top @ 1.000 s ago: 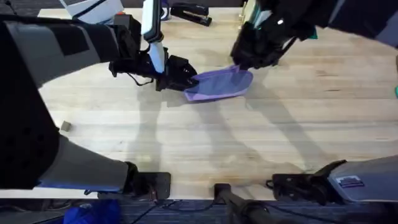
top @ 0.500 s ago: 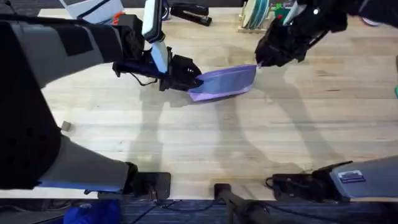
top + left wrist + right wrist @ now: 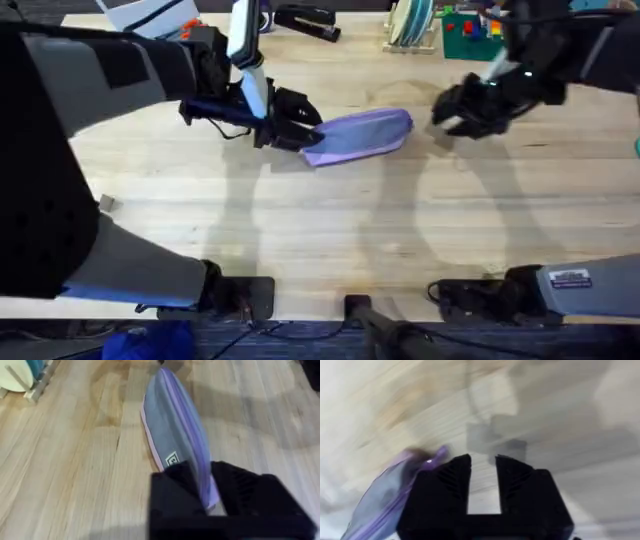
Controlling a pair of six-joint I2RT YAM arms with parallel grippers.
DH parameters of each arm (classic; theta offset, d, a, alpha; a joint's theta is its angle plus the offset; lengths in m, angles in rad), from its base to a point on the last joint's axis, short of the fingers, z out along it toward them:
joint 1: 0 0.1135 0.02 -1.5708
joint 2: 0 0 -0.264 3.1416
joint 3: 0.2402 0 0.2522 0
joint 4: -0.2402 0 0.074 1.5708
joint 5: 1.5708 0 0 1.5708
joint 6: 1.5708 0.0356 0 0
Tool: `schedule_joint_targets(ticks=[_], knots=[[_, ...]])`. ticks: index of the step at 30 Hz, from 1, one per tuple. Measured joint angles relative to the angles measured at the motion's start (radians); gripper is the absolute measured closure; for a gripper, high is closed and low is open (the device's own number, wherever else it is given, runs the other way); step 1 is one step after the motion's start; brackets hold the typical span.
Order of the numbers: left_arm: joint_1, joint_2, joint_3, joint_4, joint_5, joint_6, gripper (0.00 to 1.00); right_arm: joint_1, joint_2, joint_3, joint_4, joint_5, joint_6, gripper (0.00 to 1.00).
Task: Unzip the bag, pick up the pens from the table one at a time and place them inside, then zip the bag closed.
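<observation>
The lilac and grey-purple bag (image 3: 362,134) lies on the wooden table (image 3: 330,230), near the centre, toward the back. My left gripper (image 3: 303,130) is opening at the bag's left end. In the left wrist view the bag (image 3: 167,430) stretches away from the black fingers (image 3: 175,492), and its top seam shows no gap. My right gripper (image 3: 445,115) hovers a short way right of the bag, not touching it. Its fingers (image 3: 451,477) stand slightly open around bare table, with the bag (image 3: 382,497) beside them. The pens are out of view.
A black stapler (image 3: 306,19), a rack of plates (image 3: 409,22) and green toy blocks (image 3: 470,30) line the far edge. A small cube (image 3: 104,203) sits near the left edge. Bare wood stretches in front of the bag.
My right gripper has left the bag's right end and swung off to the right. The bag's raised right end has dropped back down. The left gripper is letting go.
</observation>
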State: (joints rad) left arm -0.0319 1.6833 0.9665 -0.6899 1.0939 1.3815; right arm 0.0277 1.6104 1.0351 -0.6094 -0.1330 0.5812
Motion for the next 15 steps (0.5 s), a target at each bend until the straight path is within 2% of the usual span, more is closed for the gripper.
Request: schedule_joint_targets(ticks=[1, 2, 3, 5, 6, 7, 8, 9, 15], knots=[[0.005, 0.000, 0.000, -0.002, 0.008, -0.002, 0.703, -0.022, 0.000, 0.000, -0.012, 0.019, -0.006, 0.663], [0.010, -0.001, 0.000, -0.001, 0.014, -0.001, 0.599, -0.036, -0.001, 0.000, -0.015, 0.033, -0.018, 0.555], [0.012, -0.002, 0.000, -0.002, 0.019, -0.002, 0.477, -0.042, -0.004, 0.000, -0.015, 0.046, -0.031, 0.426], [0.013, -0.002, 0.000, -0.002, 0.023, -0.004, 0.311, -0.041, -0.019, 0.003, -0.028, 0.067, -0.050, 0.146], [0.013, -0.001, 0.000, -0.002, 0.027, -0.006, 0.251, -0.040, -0.032, 0.008, -0.040, 0.079, -0.063, 0.039], [0.013, -0.002, 0.000, -0.001, 0.031, -0.011, 0.175, -0.039, -0.047, 0.015, -0.049, 0.089, -0.069, 0.014], [0.013, -0.001, 0.000, -0.002, 0.033, -0.020, 0.050, -0.038, -0.062, 0.023, -0.058, 0.095, -0.074, 0.009], [0.013, -0.001, 0.000, -0.002, 0.037, -0.024, 0.019, -0.038, -0.080, 0.034, -0.070, 0.102, -0.081, 0.006], [0.017, -0.001, 0.000, 0.027, 0.125, -0.036, 0.008, -0.038, -0.162, 0.117, -0.146, 0.122, -0.131, 0.005]])
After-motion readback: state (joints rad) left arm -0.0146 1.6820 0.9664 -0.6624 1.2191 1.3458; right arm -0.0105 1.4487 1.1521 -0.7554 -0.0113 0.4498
